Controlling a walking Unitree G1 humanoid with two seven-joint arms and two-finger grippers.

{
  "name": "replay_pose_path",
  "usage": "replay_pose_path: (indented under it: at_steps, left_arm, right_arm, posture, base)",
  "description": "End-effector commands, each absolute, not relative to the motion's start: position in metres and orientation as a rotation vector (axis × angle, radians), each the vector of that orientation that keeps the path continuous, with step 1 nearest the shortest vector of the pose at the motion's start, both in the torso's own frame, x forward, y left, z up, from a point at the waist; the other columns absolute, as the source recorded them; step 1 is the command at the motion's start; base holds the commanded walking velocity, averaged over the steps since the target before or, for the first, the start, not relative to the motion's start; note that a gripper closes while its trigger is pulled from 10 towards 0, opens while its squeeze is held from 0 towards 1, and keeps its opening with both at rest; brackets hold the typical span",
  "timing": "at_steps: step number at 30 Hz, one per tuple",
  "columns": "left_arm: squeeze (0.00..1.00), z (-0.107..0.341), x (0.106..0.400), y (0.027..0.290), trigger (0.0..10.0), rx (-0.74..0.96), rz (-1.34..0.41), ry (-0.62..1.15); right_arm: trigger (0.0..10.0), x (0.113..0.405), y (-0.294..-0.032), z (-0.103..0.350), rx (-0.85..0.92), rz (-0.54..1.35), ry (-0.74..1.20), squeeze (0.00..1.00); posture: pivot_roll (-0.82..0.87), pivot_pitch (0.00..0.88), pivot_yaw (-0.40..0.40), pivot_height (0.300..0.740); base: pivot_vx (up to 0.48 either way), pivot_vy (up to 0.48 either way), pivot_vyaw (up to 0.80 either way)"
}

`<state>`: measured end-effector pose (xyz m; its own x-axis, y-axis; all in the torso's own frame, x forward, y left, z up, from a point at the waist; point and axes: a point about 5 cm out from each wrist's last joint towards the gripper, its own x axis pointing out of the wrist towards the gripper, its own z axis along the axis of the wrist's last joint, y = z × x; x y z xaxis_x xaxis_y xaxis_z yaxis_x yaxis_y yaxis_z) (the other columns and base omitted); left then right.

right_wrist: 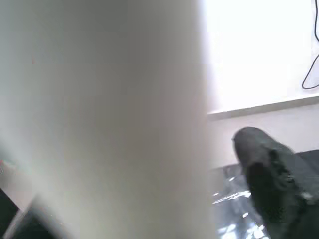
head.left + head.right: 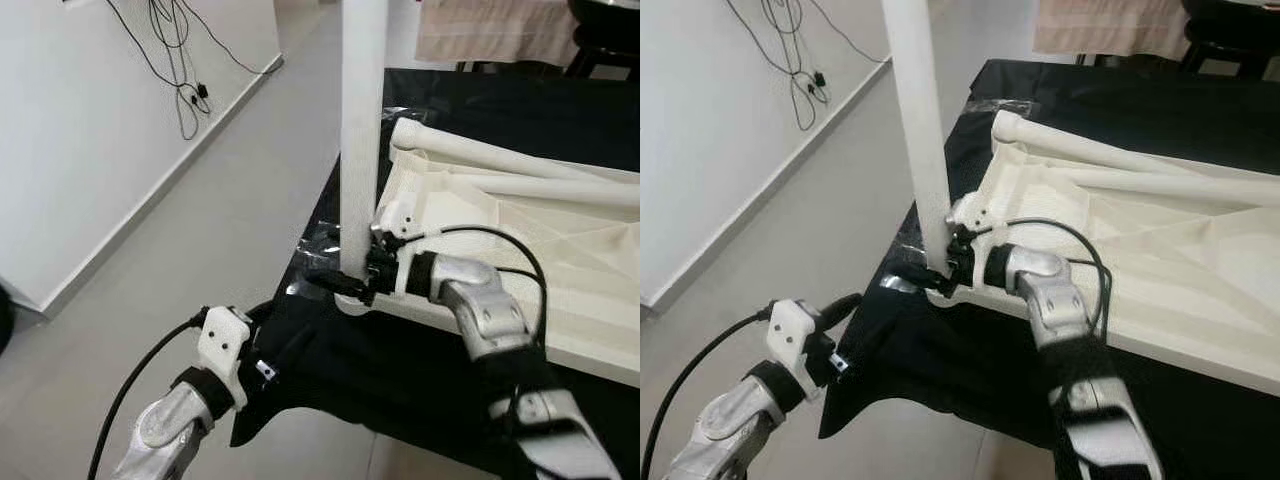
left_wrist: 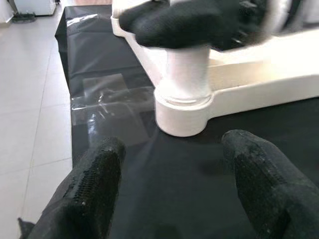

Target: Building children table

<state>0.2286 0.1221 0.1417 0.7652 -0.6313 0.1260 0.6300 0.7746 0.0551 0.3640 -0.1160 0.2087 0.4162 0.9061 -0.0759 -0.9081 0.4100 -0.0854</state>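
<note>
A black cloth (image 2: 420, 370) covers the surface you are working on, with pale floor tiles (image 2: 200, 230) falling away on your left toward a white wall (image 2: 90, 120) hung with loose cables (image 2: 180, 60). The children's table lies upside down on that cloth as a white tabletop panel (image 2: 520, 240), and one white leg (image 2: 362, 130) stands upright in the corner socket (image 3: 182, 112) nearest the cloth's edge. A second leg (image 2: 500, 160) lies flat across the panel farther back.

Your right hand (image 2: 355, 280) is pinching the upright leg just above the socket, one finger to each side. Judging by that grip, you are seating or twisting the leg home. Keep it vertical as you turn; a tilt will likely bind it in the collar. Grip low, as now, so that the long leg does not lever against you.

Your left hand (image 3: 174, 184) hangs low at the cloth's near corner, fingers spread and holding nothing, aimed at the socket. You could bring it up to steady the panel's corner.

Mind the edge: the socket sits near the cloth's drop, with crinkled clear plastic (image 3: 107, 107) beside it. Open room lies over the floor to your left.
</note>
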Motion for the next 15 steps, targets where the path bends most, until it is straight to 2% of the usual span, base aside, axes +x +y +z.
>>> replay_pose_path:
  at_steps: [1, 8, 15]
  left_arm:
    - [0.0, 0.138, 0.224, 0.123, 10.0, 0.026, -0.681, -0.118]
    - [0.0, 0.139, 0.223, 0.122, 10.0, 0.026, -0.681, -0.116]
    - [0.0, 0.141, 0.222, 0.124, 10.0, 0.019, -0.685, -0.113]
  right_arm:
    - [0.0, 0.367, -0.109, 0.21, -0.069, 1.194, 0.011, 0.0]
    - [0.0, 0.372, -0.118, 0.211, -0.056, 1.217, 0.032, 0.0]
    - [0.0, 0.37, -0.141, 0.198, -0.077, 1.155, 0.054, 0.0]
  posture:
    - [0.08, 0.218, 0.044, 0.74]
    - [0.08, 0.225, 0.045, 0.74]
    - [0.06, 0.247, 0.041, 0.74]
  base:
    - [0.0, 0.0, 0.0]
    - [0.0, 0.0, 0.0]
    - [0.0, 0.0, 0.0]
